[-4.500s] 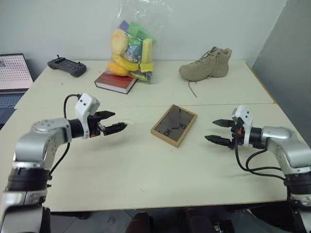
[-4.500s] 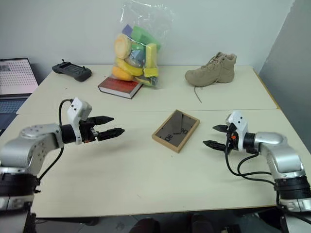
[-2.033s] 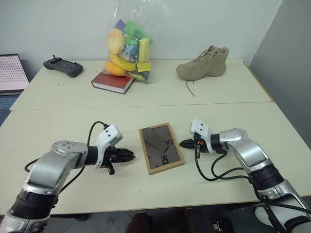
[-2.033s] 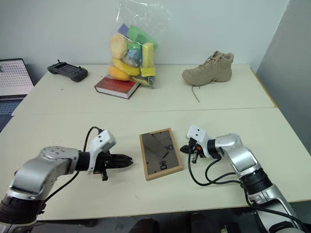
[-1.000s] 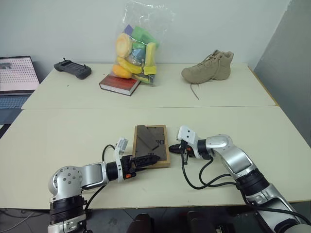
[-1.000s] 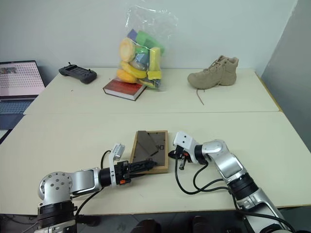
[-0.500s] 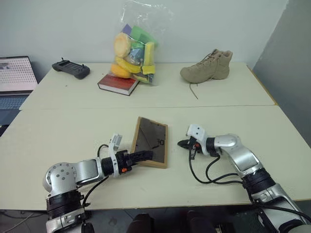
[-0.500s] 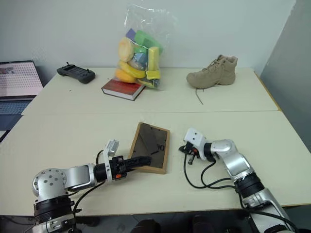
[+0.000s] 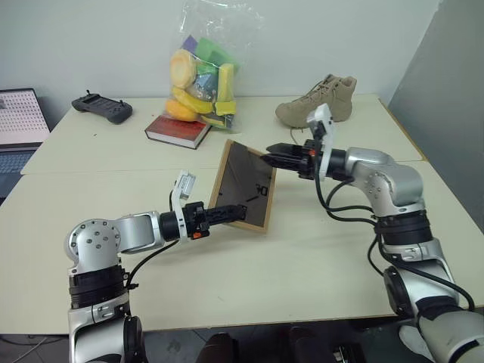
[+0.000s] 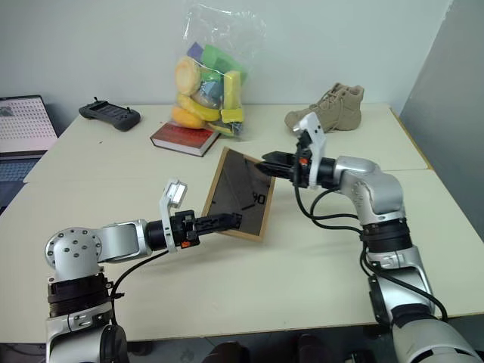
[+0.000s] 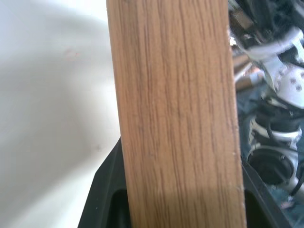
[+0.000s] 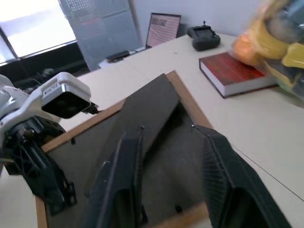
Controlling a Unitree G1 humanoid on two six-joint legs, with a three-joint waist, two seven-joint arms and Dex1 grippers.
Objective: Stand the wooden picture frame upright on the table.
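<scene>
Wooden picture frame (image 9: 246, 184) is tilted up steeply near the middle of the desk (image 9: 318, 249), dark back toward me, top edge leaning away; can't tell if the lower edge touches the surface. My left tool (image 9: 236, 211) is clenched on the frame's lower edge w/ black fingers (image 10: 219, 221) pinching the light-wood border; left wrist view shows the wood grain right btwn the fingers. My right tool (image 9: 274, 159) sits at the frame's upper right corner, pointing toward the left arm, fingers spread apart and grasping nothing; right wrist view shows them over the dark brown back w/ the prop panel (image 12: 147, 111) lying against it. Farther back on the desk: red-edged book (image 9: 177, 129), clear bag of colored items (image 9: 201, 64) just behind it, tan boot (image 9: 318, 98) to the right, black controller (image 9: 103, 107) to the left. Laptop (image 9: 17, 119) sits off the desk's left end.
</scene>
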